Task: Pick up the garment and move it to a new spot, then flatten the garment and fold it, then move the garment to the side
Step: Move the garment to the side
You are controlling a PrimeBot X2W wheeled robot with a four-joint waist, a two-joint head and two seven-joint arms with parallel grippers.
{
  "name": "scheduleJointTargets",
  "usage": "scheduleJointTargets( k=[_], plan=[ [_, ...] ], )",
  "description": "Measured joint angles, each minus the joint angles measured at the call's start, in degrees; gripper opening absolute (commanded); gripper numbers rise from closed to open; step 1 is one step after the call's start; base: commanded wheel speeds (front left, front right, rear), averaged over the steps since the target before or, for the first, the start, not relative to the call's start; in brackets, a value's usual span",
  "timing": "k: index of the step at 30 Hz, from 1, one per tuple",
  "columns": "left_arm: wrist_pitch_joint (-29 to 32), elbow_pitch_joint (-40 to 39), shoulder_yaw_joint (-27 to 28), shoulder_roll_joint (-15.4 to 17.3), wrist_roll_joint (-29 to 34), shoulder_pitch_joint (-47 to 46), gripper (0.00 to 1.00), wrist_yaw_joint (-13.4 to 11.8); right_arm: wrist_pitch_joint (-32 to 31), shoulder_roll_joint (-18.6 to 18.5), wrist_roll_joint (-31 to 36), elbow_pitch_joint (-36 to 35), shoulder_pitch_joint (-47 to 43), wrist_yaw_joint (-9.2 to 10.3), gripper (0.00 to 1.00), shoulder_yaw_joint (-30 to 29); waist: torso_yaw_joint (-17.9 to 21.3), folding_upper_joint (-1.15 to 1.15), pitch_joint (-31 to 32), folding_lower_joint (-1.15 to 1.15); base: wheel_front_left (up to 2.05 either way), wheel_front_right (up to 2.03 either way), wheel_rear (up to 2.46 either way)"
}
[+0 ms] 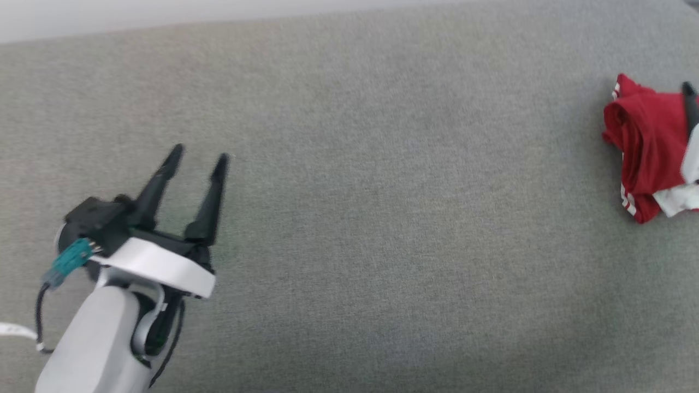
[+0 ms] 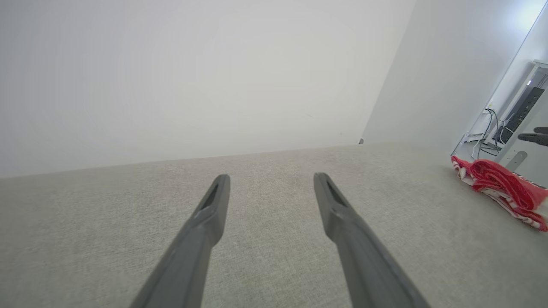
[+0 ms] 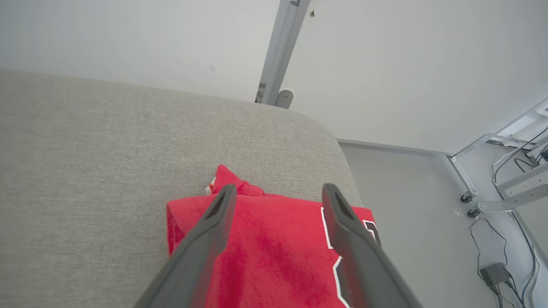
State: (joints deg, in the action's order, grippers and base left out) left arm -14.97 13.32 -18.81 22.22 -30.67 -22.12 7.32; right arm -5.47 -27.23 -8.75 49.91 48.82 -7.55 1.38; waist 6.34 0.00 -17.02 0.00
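Right wrist view has the right hand [image 3: 278,190] spread open just above the garment [image 3: 274,252], gripping nothing. In the head view the shirt sits bundled at the right edge of the frame on the grey cushion [image 1: 349,218]. The left hand [image 1: 200,153], lower left, is open and empty. I'd lift the right hand straight up, so no finger drags the folds.

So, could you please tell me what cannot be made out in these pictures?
Head view: the red soft T-shirt with white sleeves is cut off by the right edge, so its full outline is unknown.
Right wrist view: its black white-outlined print is covered by the right gripper's finger and the bottom edge; unreadable.
Left wrist view: the shirt is too small to judge its folds.
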Motion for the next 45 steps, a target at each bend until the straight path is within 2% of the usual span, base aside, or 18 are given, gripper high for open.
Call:
scheduleJointTargets(
  k=[11, 20, 25, 36, 45],
  plan=[
    [0.0, -1.1, 9.7, -2.3, 3.9, 6.4, 1.0, 0.0, 6.6, 2.7, -8.3, -12.1, -10.0, 0.0, 1.0, 3.8, -1.9, 0.0, 5.4, 0.0, 0.0, 0.0, 0.0],
    [0.0, -3.3, 16.5, -5.1, 7.3, 11.5, 1.0, 0.0, 12.6, 6.6, -7.7, -20.3, -20.5, 0.01, 1.0, 0.6, -2.3, 0.0, 8.7, 0.0, 0.0, 0.0, 0.0],
    [0.0, -4.4, 17.8, -6.4, 8.0, 14.8, 1.0, 0.0, 15.1, 10.2, -6.3, -26.0, -28.6, 0.01, 1.0, -2.1, -2.3, 0.0, 10.6, 0.0, 0.0, 0.0, 0.0],
    [0.0, -5.6, 20.4, -7.1, 8.7, 20.0, 1.0, 0.0, 17.1, 15.0, -3.8, -34.6, -40.2, 0.04, 1.0, -5.2, -2.3, 0.0, 14.2, 0.0, 0.0, 0.0, 0.0],
    [0.0, -7.0, 24.7, -8.4, 9.0, 26.3, 1.0, 0.0, 18.3, 16.8, -3.5, -38.0, -47.5, 0.04, 1.0, -6.5, -3.0, 0.0, 17.0, 0.0, 0.0, 0.0, 0.0]
  ],
)
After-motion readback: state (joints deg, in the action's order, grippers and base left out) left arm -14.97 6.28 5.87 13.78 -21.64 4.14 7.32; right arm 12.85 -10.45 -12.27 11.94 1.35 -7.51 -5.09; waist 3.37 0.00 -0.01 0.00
